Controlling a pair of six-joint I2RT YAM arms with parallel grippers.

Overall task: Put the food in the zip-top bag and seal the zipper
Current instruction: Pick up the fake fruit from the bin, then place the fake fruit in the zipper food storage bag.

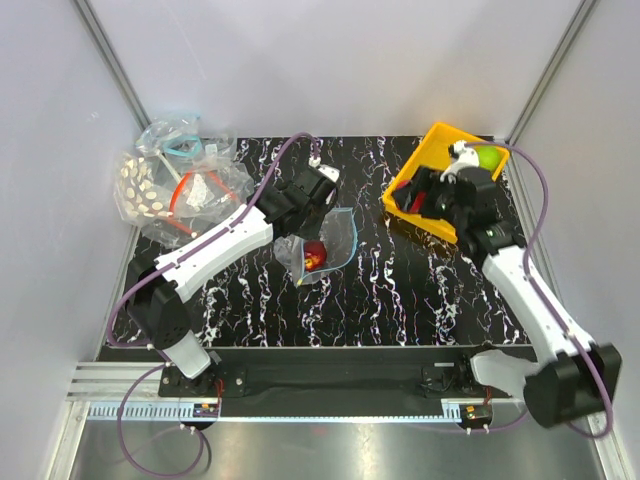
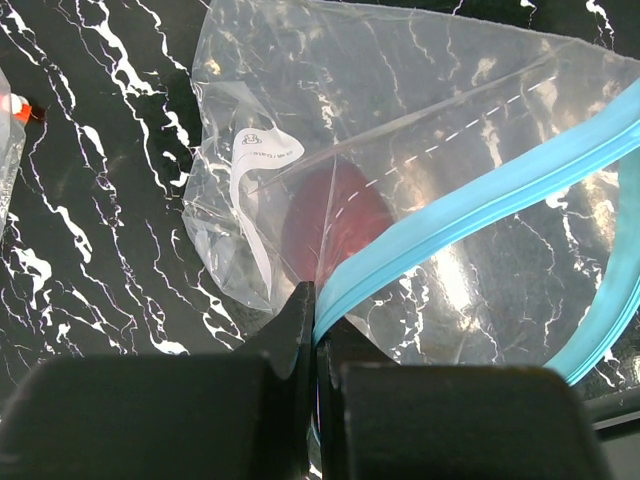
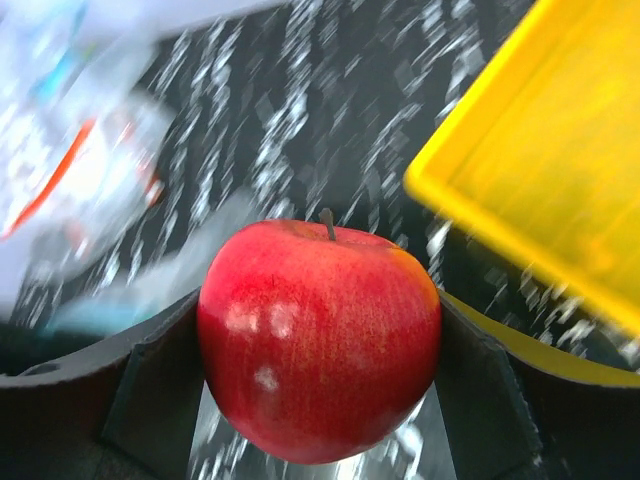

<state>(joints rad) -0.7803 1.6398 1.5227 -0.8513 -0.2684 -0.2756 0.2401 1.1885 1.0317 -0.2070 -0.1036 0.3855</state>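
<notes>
Far left, a heap of crinkly clear bags (image 1: 170, 180) on the black, white-veined tabletop (image 1: 420, 300). Mid-tabletop, the left claw (image 2: 315, 322) is pressed together on the teal zipper (image 2: 480, 190) of the thin clear zip-top bag (image 2: 300, 90), with a round dark red fruit (image 2: 335, 220) inside. The right claw (image 3: 318, 385) pinches a glossy red apple (image 3: 320, 330) beside the yellow plastic tray (image 3: 560, 150). A lime green fruit (image 1: 488, 157) sits at the tray's far corner.

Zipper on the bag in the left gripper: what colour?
The zipper is light teal-blue; the left wrist view shows it best.

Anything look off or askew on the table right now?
The yellow tray sits skewed, rotated against the mat, one corner seemingly past its far edge. Spare bags lie crumpled in a heap at far left. Nothing spilled.
</notes>
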